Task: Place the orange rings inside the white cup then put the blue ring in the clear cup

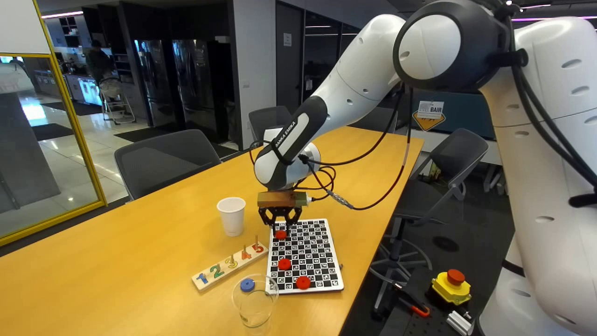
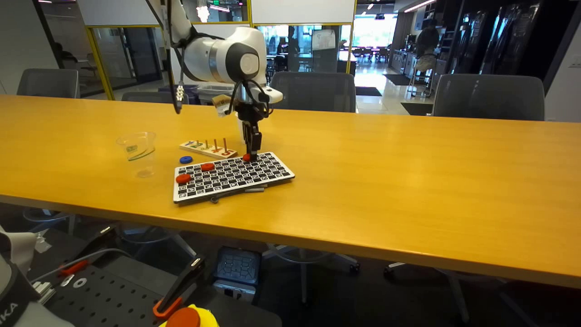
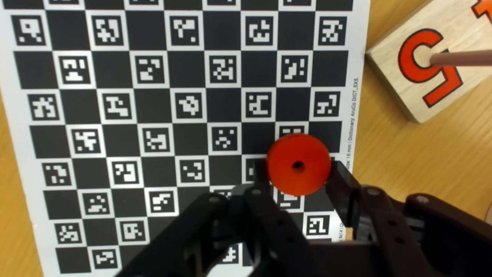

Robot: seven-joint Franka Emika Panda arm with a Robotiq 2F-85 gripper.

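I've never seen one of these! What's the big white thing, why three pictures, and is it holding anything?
That's a robot arm; the black part at its end is its hand. Two pictures come from cameras away from the robot; the close-up is from a camera on its wrist. On the table are a checkered board, a wooden strip with numbers and pegs, a white cup, a clear cup and a blue ring. Two orange rings lie on the board. The hand's fingers are on either side of a third orange ring, and they squeeze it.

In an exterior view, the far window [image 2: 373, 34] glares white
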